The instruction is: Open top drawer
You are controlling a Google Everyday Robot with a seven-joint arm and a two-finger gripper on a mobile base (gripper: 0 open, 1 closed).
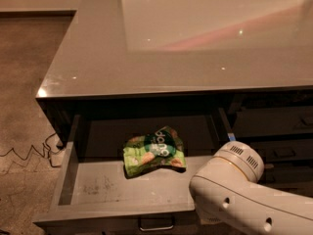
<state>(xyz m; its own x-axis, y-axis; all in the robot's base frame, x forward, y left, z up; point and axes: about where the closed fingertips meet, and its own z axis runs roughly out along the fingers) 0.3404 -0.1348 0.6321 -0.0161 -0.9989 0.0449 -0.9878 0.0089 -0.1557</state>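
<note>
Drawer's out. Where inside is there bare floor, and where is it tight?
Free: front-left floor of the top drawer, between its left wall and the green snack bag, plus the strip before the bag. Crowded: the right end, overhung by the white arm; the gripper is out of sight beyond it.
</note>
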